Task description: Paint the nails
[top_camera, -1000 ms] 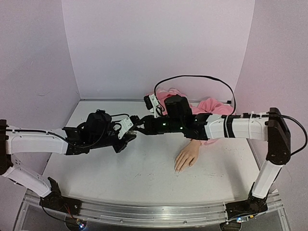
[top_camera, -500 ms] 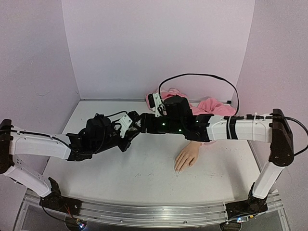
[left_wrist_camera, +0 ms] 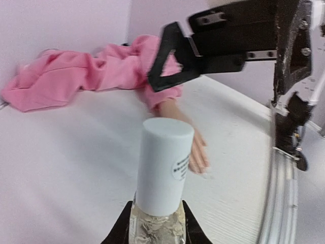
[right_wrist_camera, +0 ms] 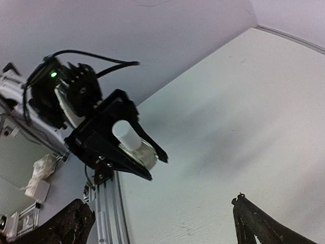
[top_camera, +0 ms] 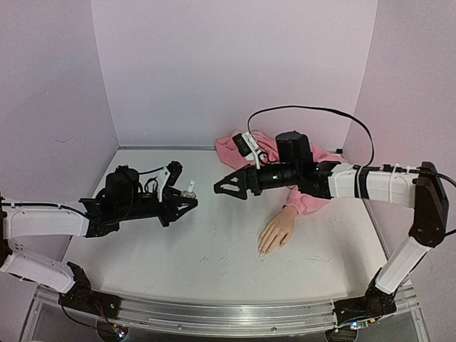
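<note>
My left gripper [top_camera: 184, 197] is shut on a small clear bottle [top_camera: 189, 191] with a white cap [left_wrist_camera: 165, 170], held upright above the left part of the table. My right gripper [top_camera: 222, 188] hangs open and empty just right of the bottle, apart from it; its dark fingertips [right_wrist_camera: 256, 223] frame the bottle [right_wrist_camera: 133, 144] in the right wrist view. The beige mannequin hand [top_camera: 278, 231] lies palm down at centre right, in a pink sleeve [top_camera: 306, 198]. Its nails [top_camera: 262, 250] point toward the near edge, small and pale; they blur behind the cap in the left wrist view.
The rest of the pink hoodie [top_camera: 246, 144] is bunched at the back wall, with a black cable [top_camera: 313, 110] looping above it. Lilac walls close the table on three sides. A metal rail [top_camera: 214, 319] runs along the near edge.
My right gripper has opened wide and pulled back to the right, away from the bottle cap. The left arm has drawn back to the left with the bottle still in its jaws.
</note>
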Available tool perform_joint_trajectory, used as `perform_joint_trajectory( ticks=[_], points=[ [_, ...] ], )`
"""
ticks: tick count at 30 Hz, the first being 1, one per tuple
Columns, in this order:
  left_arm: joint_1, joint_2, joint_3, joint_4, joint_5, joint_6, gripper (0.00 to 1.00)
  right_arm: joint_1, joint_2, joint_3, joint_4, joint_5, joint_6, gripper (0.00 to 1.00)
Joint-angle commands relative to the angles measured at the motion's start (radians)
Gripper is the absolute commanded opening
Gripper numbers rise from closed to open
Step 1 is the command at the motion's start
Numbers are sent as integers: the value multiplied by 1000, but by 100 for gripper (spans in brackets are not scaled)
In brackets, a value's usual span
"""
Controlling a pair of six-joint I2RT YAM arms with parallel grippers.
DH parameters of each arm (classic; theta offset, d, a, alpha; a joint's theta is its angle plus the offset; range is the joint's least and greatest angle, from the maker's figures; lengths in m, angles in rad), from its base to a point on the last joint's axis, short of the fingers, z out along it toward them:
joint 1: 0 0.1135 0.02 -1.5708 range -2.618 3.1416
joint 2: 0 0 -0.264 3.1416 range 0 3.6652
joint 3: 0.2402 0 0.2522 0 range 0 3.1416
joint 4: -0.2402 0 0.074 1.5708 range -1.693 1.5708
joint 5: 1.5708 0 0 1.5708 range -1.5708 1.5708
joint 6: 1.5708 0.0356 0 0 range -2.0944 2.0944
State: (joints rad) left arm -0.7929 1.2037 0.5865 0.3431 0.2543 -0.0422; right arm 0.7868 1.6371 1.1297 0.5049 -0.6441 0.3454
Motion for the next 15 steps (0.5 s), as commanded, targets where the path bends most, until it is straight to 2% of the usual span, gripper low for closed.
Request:
perform_joint_trajectory(
  ticks=[1,7,15],
  points=[
    [-2,-13,88,59,417,-65,0,14,10,9,217,-330,-81,97],
    [-3,2,137,62,609,-119,0,30,17,4,375,-470,-67,84],
    [-3,39,171,70,689,-139,0,75,45,48,439,-461,-56,63]
  ],
)
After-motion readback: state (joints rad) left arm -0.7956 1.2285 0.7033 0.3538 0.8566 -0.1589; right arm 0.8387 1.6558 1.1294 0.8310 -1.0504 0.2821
